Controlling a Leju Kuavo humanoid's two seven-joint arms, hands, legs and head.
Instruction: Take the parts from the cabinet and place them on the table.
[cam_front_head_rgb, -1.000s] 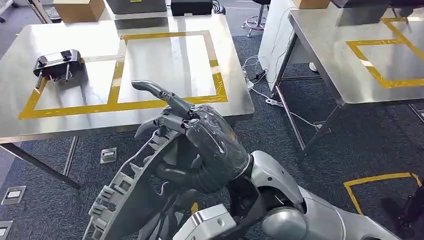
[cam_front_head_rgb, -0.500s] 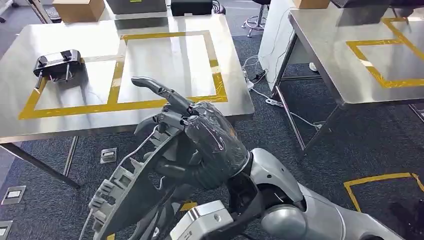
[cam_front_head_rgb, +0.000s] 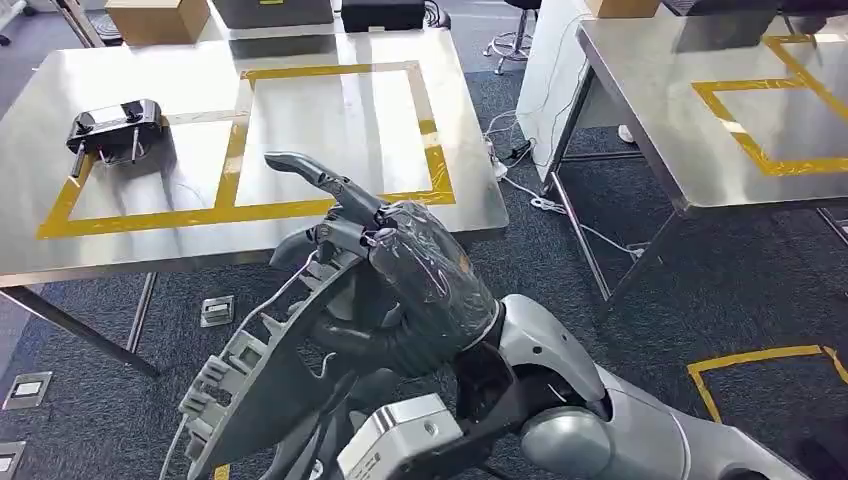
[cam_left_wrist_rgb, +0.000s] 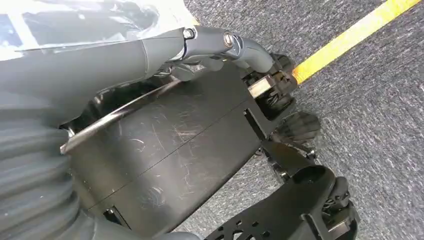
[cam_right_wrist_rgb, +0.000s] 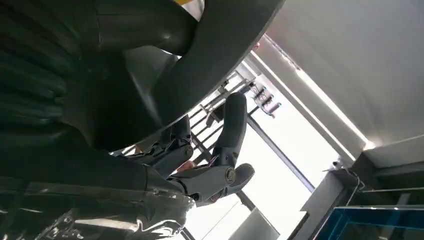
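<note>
A long grey ribbed plastic part (cam_front_head_rgb: 262, 375) hangs low in front of me, before the steel table (cam_front_head_rgb: 120, 235). My right hand (cam_front_head_rgb: 400, 285), wrapped in clear film, grips its upper end, with one finger pointing at the table. In the right wrist view the right hand's fingers (cam_right_wrist_rgb: 220, 150) curl around the grey part (cam_right_wrist_rgb: 220, 55). In the left wrist view my left hand (cam_left_wrist_rgb: 125, 55) is above my own dark wheeled base. A black part (cam_front_head_rgb: 115, 128) lies on the table's left, at a corner of the yellow-taped area.
Yellow tape marks two rectangles (cam_front_head_rgb: 340, 130) on the table. Cardboard and dark boxes (cam_front_head_rgb: 157, 18) stand at its far edge. A second steel table (cam_front_head_rgb: 720, 150) is to the right, with cables (cam_front_head_rgb: 530, 190) on the carpet between them. Yellow floor tape (cam_front_head_rgb: 760, 360) lies at the right.
The right hand and the grey part have risen slightly and shifted a little; the table and the black part have not moved.
</note>
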